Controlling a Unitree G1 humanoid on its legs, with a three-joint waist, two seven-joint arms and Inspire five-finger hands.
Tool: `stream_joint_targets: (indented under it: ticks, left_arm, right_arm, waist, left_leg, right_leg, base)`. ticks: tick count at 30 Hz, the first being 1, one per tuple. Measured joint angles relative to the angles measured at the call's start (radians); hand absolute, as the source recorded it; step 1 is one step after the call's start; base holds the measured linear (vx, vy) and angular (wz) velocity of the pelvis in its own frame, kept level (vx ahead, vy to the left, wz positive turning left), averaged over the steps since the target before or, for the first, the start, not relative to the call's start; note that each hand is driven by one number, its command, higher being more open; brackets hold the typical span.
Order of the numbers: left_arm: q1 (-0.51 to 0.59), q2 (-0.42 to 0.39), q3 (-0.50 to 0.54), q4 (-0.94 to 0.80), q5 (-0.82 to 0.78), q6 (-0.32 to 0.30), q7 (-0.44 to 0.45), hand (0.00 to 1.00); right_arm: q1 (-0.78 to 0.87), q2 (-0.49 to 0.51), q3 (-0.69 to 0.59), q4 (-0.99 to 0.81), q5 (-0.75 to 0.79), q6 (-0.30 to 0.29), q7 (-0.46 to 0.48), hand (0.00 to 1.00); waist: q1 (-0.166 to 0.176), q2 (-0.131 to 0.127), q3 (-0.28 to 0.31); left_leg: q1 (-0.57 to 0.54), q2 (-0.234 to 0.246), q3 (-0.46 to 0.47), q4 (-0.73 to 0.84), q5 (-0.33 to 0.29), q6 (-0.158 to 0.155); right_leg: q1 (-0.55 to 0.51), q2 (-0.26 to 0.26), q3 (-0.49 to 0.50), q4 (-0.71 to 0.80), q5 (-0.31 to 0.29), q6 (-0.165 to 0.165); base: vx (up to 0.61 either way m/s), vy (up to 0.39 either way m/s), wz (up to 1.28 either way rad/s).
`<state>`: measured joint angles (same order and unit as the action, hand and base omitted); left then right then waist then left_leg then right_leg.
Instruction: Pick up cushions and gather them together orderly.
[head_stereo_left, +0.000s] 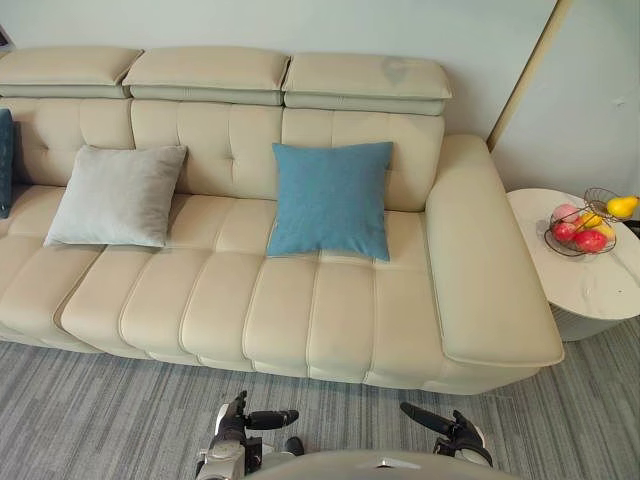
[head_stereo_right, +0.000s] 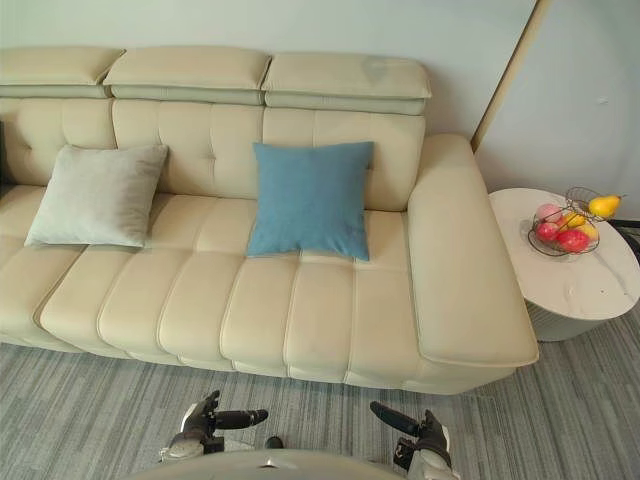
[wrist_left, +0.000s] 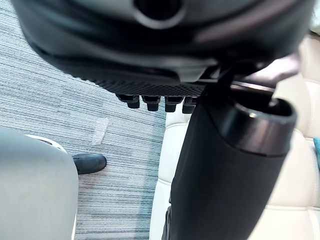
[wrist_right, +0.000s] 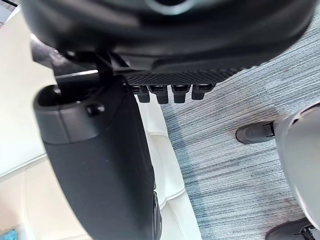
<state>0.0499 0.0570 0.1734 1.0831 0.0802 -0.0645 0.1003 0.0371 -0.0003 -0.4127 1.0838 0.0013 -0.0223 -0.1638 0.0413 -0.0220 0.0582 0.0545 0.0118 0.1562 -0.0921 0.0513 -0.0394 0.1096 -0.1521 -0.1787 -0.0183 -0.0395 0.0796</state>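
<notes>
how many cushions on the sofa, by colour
light grey cushion: 1
blue cushion: 1
dark teal cushion, mostly cut off at the left end of the sofa: 1
total: 3

Head views: my two eyes look down and forward at the sofa (head_stereo_left: 300, 300) from above, standing a little back from it. Both share its seat, the blue cushion (head_stereo_left: 330, 200), the grey cushion (head_stereo_left: 115, 195) and the side table (head_stereo_left: 590, 285). Wrist views: each camera sits very close behind my left hand (wrist_left: 230, 165) or right hand (wrist_right: 100, 170), facing past it onto carpet (wrist_left: 60, 100) and sofa edge.
</notes>
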Motion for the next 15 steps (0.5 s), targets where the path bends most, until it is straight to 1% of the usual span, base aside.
stream_joint_targets:
  ticks: [7, 9, 13, 15]
  left_arm:
    - [0.001, -0.002, 0.008, 0.0, -0.005, 0.0, -0.001, 1.0]
    - [0.002, -0.014, 0.041, 0.0, -0.025, 0.0, -0.003, 1.0]
    - [0.005, -0.028, 0.086, 0.001, -0.053, 0.0, -0.013, 1.0]
    - [0.009, -0.033, 0.101, 0.0, -0.085, 0.001, -0.015, 1.0]
  right_arm:
    - [0.002, -0.001, 0.0, 0.0, 0.0, 0.0, 0.001, 1.0]
    - [0.004, -0.001, 0.003, 0.0, -0.001, 0.001, 0.004, 1.0]
    - [0.026, -0.002, 0.044, -0.002, -0.001, 0.005, 0.01, 1.0]
    - [0.036, 0.002, 0.053, -0.004, 0.001, 0.017, 0.013, 1.0]
  waist:
    - [0.0, 0.0, 0.0]
    - [0.0, 0.003, 0.014]
    - [0.001, 0.005, 0.018]
    - [0.002, 0.005, 0.018]
  left_leg:
    - [0.005, 0.0, 0.005, 0.004, 0.0, 0.0]
    - [0.029, 0.002, 0.017, 0.004, -0.002, 0.0]
    - [0.042, 0.008, 0.028, 0.005, -0.003, -0.001]
    - [0.051, 0.014, 0.039, 0.005, -0.003, -0.001]
  right_leg:
    - [0.002, 0.0, 0.005, 0.002, 0.0, 0.0]
    - [0.017, 0.0, 0.016, 0.006, 0.0, -0.001]
    - [0.014, 0.004, 0.029, 0.028, -0.006, -0.008]
    - [0.012, 0.008, 0.042, 0.039, -0.009, -0.009]
  base:
    - [0.0, 0.0, -0.01]
    - [-0.01, 0.004, -0.12]
    - [-0.05, 0.005, -0.11]
    - [-0.07, 0.002, -0.18]
